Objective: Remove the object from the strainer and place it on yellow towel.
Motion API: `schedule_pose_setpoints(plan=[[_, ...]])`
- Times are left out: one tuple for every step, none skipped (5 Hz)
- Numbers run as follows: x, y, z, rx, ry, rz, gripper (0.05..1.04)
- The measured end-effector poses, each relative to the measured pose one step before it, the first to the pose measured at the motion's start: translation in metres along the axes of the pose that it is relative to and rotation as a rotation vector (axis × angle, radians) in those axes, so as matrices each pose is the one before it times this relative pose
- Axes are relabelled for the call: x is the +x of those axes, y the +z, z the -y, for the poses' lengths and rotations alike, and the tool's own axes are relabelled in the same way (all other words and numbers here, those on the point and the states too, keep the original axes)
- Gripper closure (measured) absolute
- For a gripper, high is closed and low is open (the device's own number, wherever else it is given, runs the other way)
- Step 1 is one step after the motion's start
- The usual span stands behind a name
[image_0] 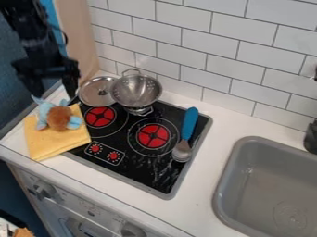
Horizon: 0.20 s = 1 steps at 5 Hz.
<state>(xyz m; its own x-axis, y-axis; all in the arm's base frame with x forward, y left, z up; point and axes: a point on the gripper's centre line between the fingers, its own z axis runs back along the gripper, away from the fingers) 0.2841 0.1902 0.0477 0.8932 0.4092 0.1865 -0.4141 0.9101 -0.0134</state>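
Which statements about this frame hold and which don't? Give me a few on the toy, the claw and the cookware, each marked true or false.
1. The plush toy rests on the yellow towel. True.
2. The lid is beside the strainer. True.
3. The blue-handled utensil lies on the stovetop. True.
4. The strainer holds the toy. False: the toy is on the towel.
5. The toy is gripped. False: the claw is open near it.
6. The towel lies in the sink. False: it is at the stovetop's left edge.
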Motion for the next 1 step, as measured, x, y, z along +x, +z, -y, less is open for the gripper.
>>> schedule_pose_setpoints(plan=[[0.00276,0.02263,0.00098,-0.0192,-0.0054,0.0402,0.083]])
